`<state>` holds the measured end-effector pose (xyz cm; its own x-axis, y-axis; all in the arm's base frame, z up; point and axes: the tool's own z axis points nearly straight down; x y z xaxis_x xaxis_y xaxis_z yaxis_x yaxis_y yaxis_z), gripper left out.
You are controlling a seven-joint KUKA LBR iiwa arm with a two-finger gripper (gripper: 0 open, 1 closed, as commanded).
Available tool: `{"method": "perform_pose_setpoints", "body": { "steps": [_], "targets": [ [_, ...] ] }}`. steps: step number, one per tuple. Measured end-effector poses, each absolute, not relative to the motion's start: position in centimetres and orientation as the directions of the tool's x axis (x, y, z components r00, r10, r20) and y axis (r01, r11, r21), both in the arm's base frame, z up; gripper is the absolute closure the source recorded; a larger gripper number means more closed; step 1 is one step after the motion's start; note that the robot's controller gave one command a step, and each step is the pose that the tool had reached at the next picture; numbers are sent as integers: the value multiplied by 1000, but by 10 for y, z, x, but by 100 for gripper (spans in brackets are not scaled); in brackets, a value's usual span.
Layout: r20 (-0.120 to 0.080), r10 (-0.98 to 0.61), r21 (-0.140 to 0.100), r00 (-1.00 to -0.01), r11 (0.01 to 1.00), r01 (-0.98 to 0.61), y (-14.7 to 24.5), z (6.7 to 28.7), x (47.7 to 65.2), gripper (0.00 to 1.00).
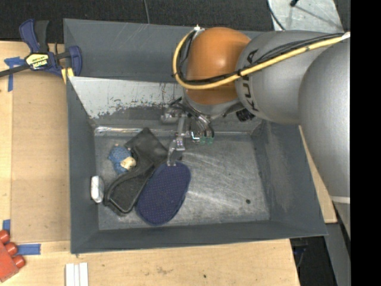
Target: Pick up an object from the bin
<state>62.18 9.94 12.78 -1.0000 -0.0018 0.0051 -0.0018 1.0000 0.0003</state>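
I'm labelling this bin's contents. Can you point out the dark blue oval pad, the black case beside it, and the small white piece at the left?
Dark blue oval pad (164, 192), camera view, middle of its top face.
Black case (126, 190), camera view, its flat centre.
Small white piece (96, 189), camera view, its middle.

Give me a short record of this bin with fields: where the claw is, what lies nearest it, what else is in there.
claw: left of the bin's middle, above where the two nearest things meet
nearest: dark blue oval pad; black pouch, partly under the pad's left edge
others: small blue and tan thing at the far left; small white cylinder by the left wall
bin: grey metal, right half of the floor bare
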Motion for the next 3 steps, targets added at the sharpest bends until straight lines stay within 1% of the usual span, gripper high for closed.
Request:
{"method": "perform_pose_setpoints", "body": {
  "steps": [1,2,3],
  "targets": [
    [-11,-342,-3,-940,940,-342,133,77,624,0],
    [-26,-339,-2,-940,941,-339,134,79,627,100],
    [-13,-535,-4,-845,845,-535,137,229,630,100]
  ]
}}
